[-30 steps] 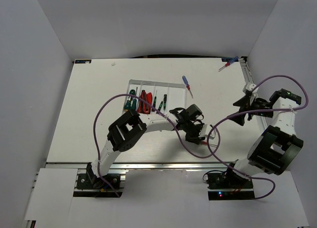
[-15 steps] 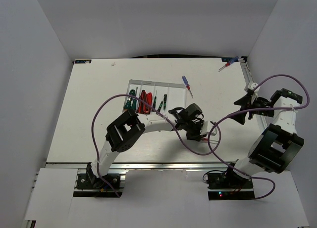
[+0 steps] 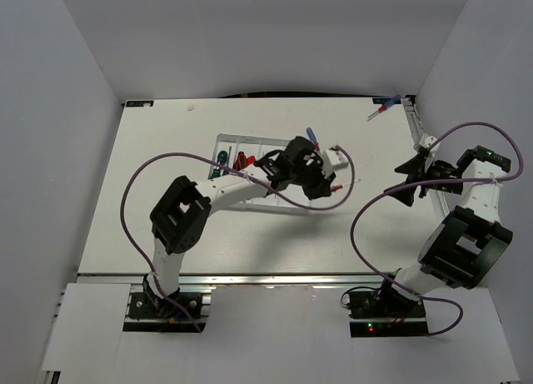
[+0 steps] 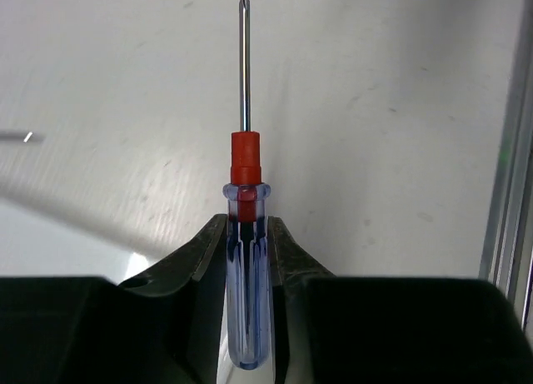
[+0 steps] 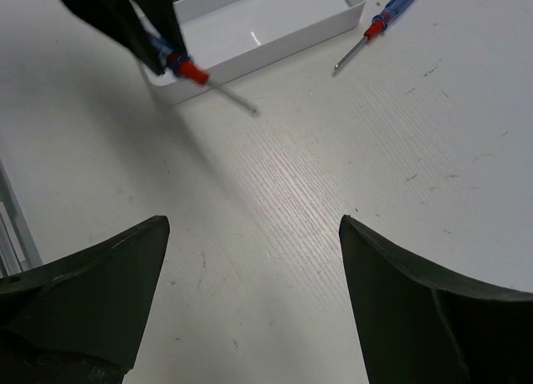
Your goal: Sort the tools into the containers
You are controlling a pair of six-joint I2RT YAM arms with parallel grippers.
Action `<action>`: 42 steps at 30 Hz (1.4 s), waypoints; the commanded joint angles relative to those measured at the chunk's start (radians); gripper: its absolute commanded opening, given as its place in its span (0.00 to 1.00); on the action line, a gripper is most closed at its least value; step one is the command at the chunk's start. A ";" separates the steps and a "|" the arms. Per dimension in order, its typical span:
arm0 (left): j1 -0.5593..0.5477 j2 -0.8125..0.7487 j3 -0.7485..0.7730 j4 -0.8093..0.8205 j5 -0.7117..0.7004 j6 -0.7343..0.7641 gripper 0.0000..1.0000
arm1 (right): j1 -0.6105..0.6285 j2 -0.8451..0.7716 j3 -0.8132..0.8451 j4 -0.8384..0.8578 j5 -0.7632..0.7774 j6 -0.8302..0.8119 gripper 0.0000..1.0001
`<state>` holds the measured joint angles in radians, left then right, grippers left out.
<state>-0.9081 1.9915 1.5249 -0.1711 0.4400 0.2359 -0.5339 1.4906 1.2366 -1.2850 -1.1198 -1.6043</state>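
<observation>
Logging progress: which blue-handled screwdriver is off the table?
The screwdriver clamped in the left end effector; one other lies beside the tray, another by the far edge.

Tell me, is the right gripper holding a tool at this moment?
No, the right wrist view shows the right gripper with its fingers spread wide apart and only table surface between them.

One blue screwdriver (image 4: 246, 192) clamped, tip forward; white tray (image 3: 250, 139) holds green, red tools (image 3: 241, 160).
</observation>
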 commanded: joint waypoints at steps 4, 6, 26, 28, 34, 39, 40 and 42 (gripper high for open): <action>0.173 0.002 0.073 -0.068 -0.130 -0.409 0.00 | 0.002 -0.019 0.014 0.022 -0.037 0.001 0.89; 0.207 0.021 0.102 -0.091 -0.161 -0.475 0.02 | 0.024 -0.045 -0.035 0.108 -0.008 0.109 0.89; 0.252 0.175 0.227 -0.240 -0.287 -0.618 0.49 | 0.250 -0.035 -0.077 0.898 0.506 1.044 0.89; 0.253 0.167 0.218 -0.240 -0.284 -0.622 0.57 | 0.279 -0.009 -0.074 1.016 0.618 1.191 0.89; 0.253 0.124 0.201 -0.219 -0.256 -0.635 0.74 | 0.351 0.196 0.121 1.069 0.964 1.477 0.89; 0.252 0.038 0.132 -0.173 -0.257 -0.618 0.83 | 0.370 0.446 0.455 0.969 1.069 1.750 0.89; 0.252 -0.008 0.109 -0.160 -0.264 -0.613 0.84 | 0.374 0.476 0.490 0.964 1.086 1.782 0.89; 0.253 -0.060 0.030 -0.133 -0.299 -0.592 0.89 | 0.382 0.546 0.553 1.004 1.086 1.820 0.89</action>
<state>-0.6529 2.0953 1.6226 -0.3683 0.1707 -0.3836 -0.1619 1.9892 1.6894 -0.2939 -0.1200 0.0402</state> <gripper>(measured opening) 0.869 0.895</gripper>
